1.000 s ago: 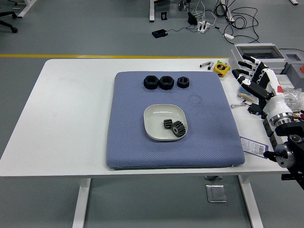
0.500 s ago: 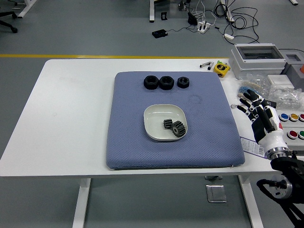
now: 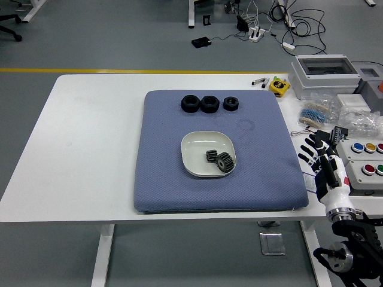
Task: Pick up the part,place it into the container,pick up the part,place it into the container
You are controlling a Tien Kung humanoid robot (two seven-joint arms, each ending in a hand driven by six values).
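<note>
A white bowl [image 3: 194, 144] sits in the middle of the blue mat [image 3: 167, 179] and holds two dark gears [image 3: 219, 160]. Three black round parts [image 3: 209, 103] lie in a row along the mat's far edge. My right hand [image 3: 321, 158] hovers at the table's right edge, low and near the front corner, fingers spread and empty, well to the right of the bowl. My left arm does not show.
To the right of the mat are a yellow tape measure [image 3: 278, 85], a grey box [image 3: 325, 75], plastic bags [image 3: 361, 122] and a panel of coloured buttons [image 3: 366, 156]. Cables lie on the floor beyond the table.
My right hand has drawn back and down from beside the grey box toward the table's front right corner, staying open and empty. Nothing on the mat has moved.
</note>
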